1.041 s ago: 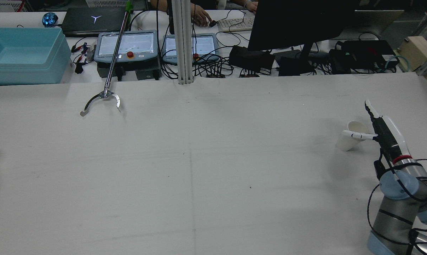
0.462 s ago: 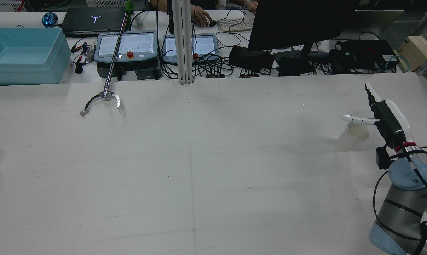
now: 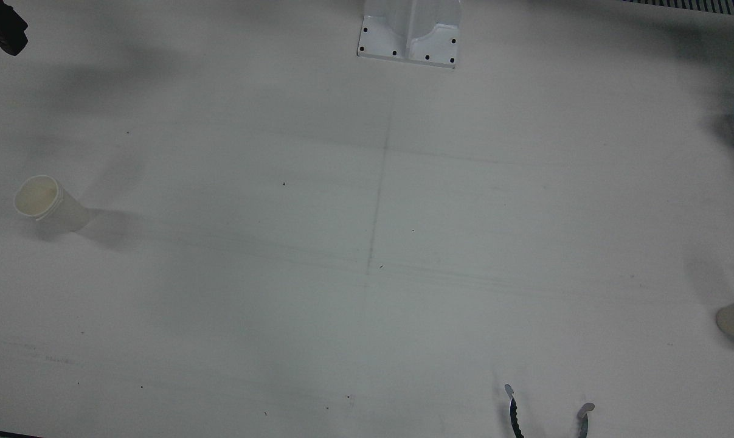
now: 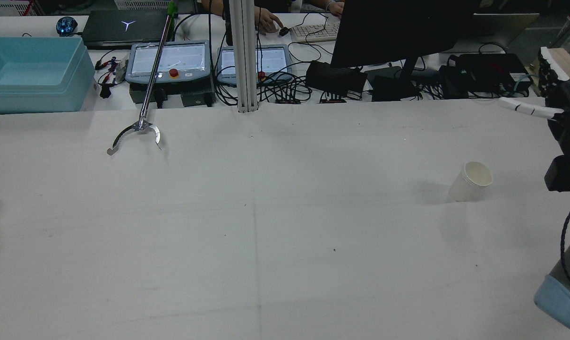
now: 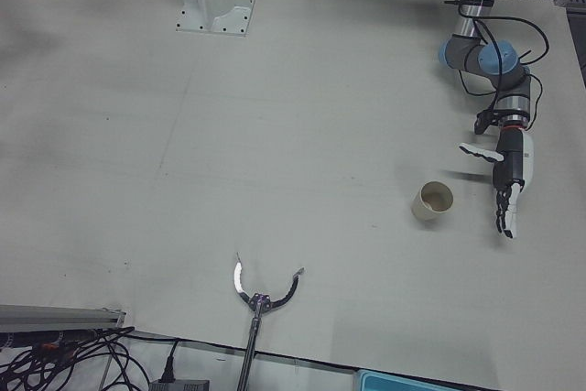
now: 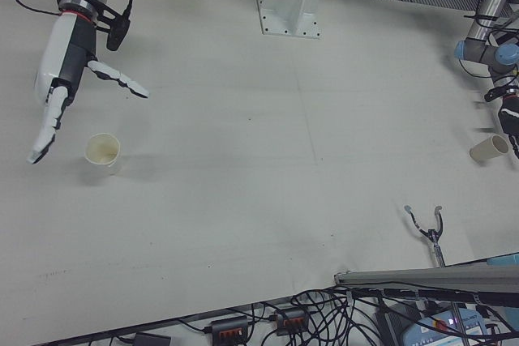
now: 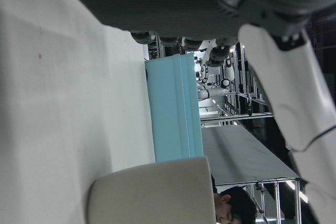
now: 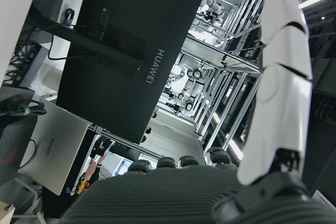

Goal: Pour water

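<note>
Both the right hand (image 6: 61, 91) and the left hand (image 5: 506, 171) hang spread, grasping nothing.

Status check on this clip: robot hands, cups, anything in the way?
Right robot hand open, raised beside its cup. Left robot hand open beside the other cup. Both cups upright. Reacher claw on table, clear of both.

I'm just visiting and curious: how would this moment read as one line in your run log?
task: pour water | right hand: open, raised beside its paper cup | left hand: open, beside other cup | both cups upright on the table | nothing held
</note>
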Tool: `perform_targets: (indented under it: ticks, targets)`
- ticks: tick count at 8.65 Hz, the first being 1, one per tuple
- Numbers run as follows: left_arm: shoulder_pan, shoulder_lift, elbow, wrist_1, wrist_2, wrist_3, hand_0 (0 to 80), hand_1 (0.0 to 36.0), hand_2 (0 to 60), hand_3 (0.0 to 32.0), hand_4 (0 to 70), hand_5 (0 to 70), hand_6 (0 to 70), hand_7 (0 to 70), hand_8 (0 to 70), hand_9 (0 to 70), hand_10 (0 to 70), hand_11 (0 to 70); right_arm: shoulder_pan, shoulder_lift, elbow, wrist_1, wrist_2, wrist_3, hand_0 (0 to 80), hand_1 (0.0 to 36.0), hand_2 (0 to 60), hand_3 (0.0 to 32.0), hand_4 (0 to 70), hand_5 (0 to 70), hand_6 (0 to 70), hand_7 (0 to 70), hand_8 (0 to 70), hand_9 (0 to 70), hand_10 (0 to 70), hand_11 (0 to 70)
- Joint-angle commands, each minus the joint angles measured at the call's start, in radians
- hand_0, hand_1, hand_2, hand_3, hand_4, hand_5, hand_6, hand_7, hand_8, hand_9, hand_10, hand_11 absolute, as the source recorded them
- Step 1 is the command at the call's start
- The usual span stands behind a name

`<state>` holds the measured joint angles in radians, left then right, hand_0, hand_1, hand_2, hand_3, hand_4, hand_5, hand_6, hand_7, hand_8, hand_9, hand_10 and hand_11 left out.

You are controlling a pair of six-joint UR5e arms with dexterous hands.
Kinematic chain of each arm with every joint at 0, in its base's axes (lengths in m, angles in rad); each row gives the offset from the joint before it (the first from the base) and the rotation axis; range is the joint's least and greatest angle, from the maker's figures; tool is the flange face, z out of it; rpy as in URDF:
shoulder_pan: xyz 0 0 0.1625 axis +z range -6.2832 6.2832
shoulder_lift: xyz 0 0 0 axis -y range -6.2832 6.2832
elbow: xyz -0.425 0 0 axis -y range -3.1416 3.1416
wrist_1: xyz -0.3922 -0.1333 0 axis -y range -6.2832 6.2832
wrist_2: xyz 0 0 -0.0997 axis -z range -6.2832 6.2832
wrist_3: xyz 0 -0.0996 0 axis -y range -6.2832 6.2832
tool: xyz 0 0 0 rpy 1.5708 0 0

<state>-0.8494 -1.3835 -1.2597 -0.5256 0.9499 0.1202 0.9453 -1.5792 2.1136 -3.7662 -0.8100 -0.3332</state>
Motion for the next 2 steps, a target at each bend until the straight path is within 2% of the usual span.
perform_targets:
  ticks: [1, 2]
  targets:
    - [-0.057, 0.06, -0.199, 0.114, 0.01, -0.011, 50.8, 7.9, 0.0, 0.0, 15.7, 0.0, 0.1, 2.8, 0.0, 0.0, 0.0, 1.2, 0.07, 0.004, 0.077, -0.006, -0.018, -0.033, 53.1, 22.3, 10.1, 0.0, 2.9, 0.0, 0.0, 1.3, 0.0, 0.0, 0.0, 0.0]
    - [-0.08, 0.06, -0.26, 0.148, 0.012, -0.005, 51.2, 8.6, 0.0, 0.0, 16.2, 0.0, 0.4, 3.1, 0.0, 0.0, 0.0, 1.7, 0.099, 0.004, 0.104, -0.004, -0.031, -0.05, 53.4, 22.4, 9.7, 0.0, 3.1, 0.0, 0.0, 1.6, 0.0, 0.0, 0.0, 0.0]
